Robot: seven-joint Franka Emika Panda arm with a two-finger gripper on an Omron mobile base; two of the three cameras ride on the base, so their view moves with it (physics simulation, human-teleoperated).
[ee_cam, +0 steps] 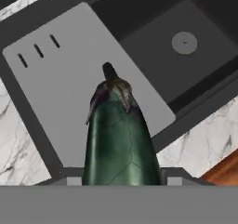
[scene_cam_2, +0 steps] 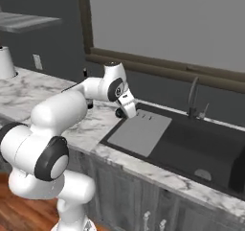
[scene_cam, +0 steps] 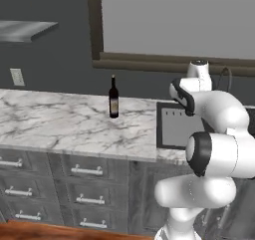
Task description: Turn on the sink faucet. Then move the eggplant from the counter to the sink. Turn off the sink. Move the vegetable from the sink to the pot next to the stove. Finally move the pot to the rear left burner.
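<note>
A dark green eggplant [ee_cam: 120, 139] with a brownish stem stands up between my fingers in the hand view. My gripper [scene_cam_2: 124, 111] is shut on it and hangs over the near left corner of the sink [scene_cam_2: 191, 144], above the grey drainboard [scene_cam_2: 139, 132]. Beyond the drainboard lies the dark basin with its round drain [ee_cam: 184, 42]. The faucet [scene_cam_2: 193, 98] rises at the back rim of the sink, to the right of my gripper. In the left base view my own arm hides the gripper.
A wine bottle [scene_cam: 114, 97] stands on the marble counter [scene_cam: 60, 122] left of the sink. A white cylinder [scene_cam_2: 5, 62] sits far left on the counter. Drawers run below the counter edge, and a window frame spans the wall behind.
</note>
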